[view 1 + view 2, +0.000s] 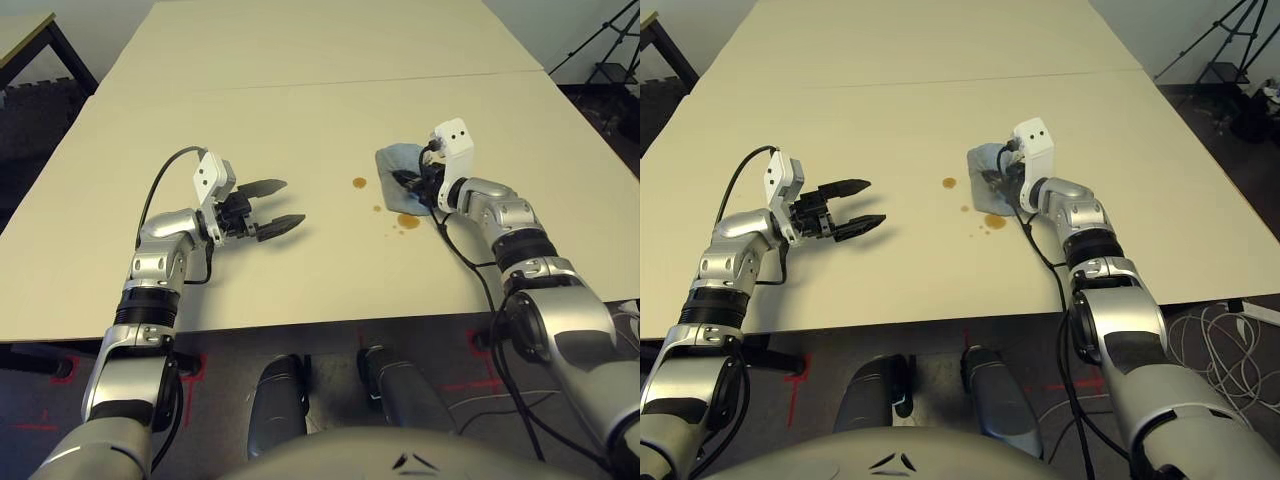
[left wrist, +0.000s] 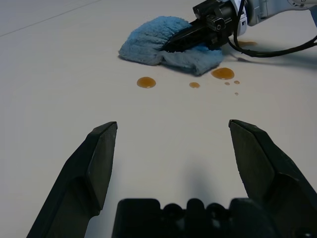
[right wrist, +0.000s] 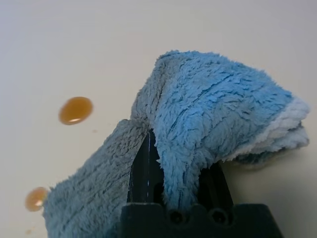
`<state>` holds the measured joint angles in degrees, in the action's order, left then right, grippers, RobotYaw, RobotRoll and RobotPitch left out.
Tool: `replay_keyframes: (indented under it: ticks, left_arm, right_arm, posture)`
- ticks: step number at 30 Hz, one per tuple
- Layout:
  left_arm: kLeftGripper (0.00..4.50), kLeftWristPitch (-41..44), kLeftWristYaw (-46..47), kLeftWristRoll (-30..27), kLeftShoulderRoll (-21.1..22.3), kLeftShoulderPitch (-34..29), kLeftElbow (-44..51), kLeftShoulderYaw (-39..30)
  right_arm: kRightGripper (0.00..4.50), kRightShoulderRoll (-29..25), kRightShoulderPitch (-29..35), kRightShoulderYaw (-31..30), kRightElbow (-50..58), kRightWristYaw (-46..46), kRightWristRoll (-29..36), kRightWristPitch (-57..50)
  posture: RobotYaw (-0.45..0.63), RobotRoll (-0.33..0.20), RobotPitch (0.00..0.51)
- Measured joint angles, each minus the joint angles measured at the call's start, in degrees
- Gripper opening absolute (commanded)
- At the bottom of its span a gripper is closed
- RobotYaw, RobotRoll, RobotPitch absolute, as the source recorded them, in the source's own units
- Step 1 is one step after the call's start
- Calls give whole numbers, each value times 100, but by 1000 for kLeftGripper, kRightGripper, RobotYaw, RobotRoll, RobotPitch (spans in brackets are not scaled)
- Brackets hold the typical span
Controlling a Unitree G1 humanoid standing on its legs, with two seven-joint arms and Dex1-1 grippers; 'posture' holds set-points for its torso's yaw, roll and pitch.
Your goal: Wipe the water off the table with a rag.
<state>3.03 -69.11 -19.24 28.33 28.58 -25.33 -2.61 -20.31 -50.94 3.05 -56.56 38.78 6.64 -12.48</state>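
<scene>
The grey-blue rag (image 1: pixel 398 162) lies bunched on the pale table (image 1: pixel 300 90), right of centre. My right gripper (image 1: pixel 408 181) is shut on the rag (image 3: pixel 218 104), whose fuzzy folds drape over both fingers. Amber drops of water sit just beside it: one round drop (image 1: pixel 359 183) to its left, a larger blot (image 1: pixel 408 221) at its near edge, and a small one (image 1: pixel 377 208) between them. The left wrist view looks across the table at the same drops (image 2: pixel 146 82) and rag (image 2: pixel 148 42). My left gripper (image 1: pixel 292 203) hovers open over bare table, well left of the water.
A thin seam (image 1: pixel 300 82) crosses the table behind the rag. A smaller yellow-edged table (image 1: pixel 25 35) stands at the far left, a black tripod (image 1: pixel 612 50) at the far right. Cables (image 1: pixel 1225 330) lie on the floor to the right of the table's near edge.
</scene>
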Motion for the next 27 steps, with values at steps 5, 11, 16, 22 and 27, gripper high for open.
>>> replay_keyframes:
  ticks: [5, 11, 16, 22, 27]
  left_arm:
    - [4500, 0, 0, 1, -18, 1, -6, 8]
    - [4500, -1, 0, 3, -21, 3, -33, 32]
    - [4500, -5, 0, 6, -42, 10, -43, 47]
    - [4500, -54, -1, 13, -83, 44, -68, 90]
    - [4500, -105, -1, 15, -115, 88, -214, 117]
  right_arm:
    - [185, -445, -73, -5, -298, -3, -157, 210]
    - [182, -934, -88, 33, -449, -40, -163, 263]
    - [179, -1417, -64, 255, -311, 191, -28, -103]
    - [179, -2072, 416, 457, 1084, 880, 395, -1345]
    - [178, -2542, 1061, 654, 2580, 1175, 843, -2566]
  posture:
    - [-207, 0, 141]
    - [-214, 0, 143]
    - [-223, 0, 144]
    - [-234, 0, 143]
    - [-243, 0, 142]
